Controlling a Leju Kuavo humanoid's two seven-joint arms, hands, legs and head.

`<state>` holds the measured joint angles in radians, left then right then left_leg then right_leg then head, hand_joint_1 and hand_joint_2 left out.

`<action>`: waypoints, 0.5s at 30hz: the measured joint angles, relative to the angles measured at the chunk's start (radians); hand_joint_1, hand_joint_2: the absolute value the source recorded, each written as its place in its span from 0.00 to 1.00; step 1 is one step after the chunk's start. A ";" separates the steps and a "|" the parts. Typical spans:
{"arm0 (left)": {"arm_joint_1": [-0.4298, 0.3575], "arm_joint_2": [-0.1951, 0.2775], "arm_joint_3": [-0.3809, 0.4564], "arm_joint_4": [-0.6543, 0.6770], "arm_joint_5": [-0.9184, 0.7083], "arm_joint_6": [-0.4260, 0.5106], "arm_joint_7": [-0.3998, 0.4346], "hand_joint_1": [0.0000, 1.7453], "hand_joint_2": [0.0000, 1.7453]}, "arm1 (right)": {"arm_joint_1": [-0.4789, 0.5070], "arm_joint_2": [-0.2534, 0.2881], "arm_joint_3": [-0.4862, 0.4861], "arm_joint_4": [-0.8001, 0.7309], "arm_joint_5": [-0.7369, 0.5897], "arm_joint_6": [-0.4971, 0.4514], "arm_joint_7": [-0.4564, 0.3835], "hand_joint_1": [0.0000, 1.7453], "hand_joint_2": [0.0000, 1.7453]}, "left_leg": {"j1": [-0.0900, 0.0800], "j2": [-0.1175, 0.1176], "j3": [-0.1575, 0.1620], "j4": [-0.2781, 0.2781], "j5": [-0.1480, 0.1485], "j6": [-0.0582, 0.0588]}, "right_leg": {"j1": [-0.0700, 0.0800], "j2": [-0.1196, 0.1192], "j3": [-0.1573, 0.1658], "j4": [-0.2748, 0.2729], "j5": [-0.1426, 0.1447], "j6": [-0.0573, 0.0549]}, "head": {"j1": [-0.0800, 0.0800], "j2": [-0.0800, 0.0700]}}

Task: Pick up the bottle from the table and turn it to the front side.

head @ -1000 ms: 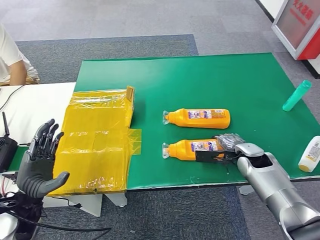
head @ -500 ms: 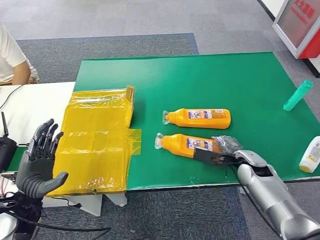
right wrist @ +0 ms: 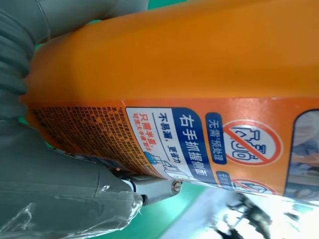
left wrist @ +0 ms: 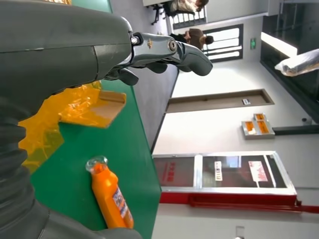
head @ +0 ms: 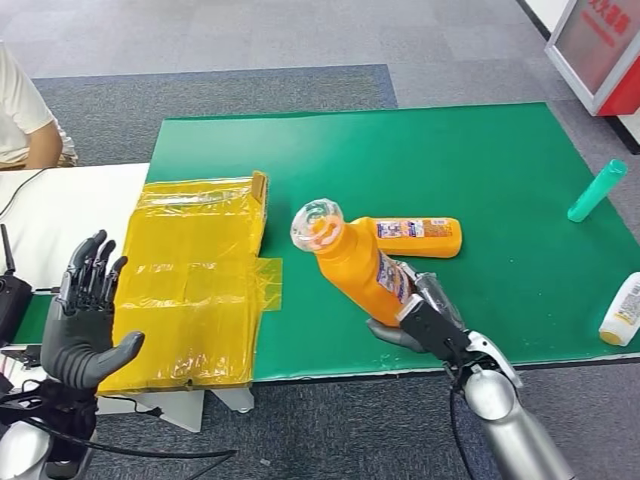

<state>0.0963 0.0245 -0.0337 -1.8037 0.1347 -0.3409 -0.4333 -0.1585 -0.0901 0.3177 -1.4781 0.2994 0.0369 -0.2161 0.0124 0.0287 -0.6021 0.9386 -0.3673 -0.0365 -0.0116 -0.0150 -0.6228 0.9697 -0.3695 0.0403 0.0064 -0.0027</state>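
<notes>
Orange bottle (head: 361, 265), gripped at its base by the right hand (head: 424, 318), lifted off the green mat (head: 483, 160) and tilted, clear cap toward the camera.
Second orange bottle (head: 423, 232) lying just behind; yellow taped box to the left; teal tube (head: 596, 190) and white bottle (head: 623, 310) at the right edge. Left hand (head: 84, 318) empty, fingers spread.

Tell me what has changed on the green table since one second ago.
The right robot hand has lifted the near orange plastic bottle off the green table, tilting its clear cap upward. The far orange bottle, the yellow taped box and the open left robot hand stayed.
</notes>
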 joint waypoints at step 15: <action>-0.229 -0.017 -0.215 0.105 0.240 -0.094 0.203 0.00 1.00 | -0.028 0.107 0.023 -0.146 -0.166 -0.124 -0.202 1.00 1.00 | 0.000 0.000 0.000 0.000 0.002 0.000 | 0.000 0.000 0.000 0.000 0.002 0.000 | 0.000 0.000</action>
<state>-0.1325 0.0075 -0.2488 -1.6986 0.3750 -0.4350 -0.2305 -0.1860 0.0171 0.3410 -1.6238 0.1333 -0.0867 -0.4182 0.0123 0.0287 -0.6024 0.9387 -0.3653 -0.0364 -0.0117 -0.0151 -0.6233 0.9698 -0.3672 0.0399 0.0065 -0.0027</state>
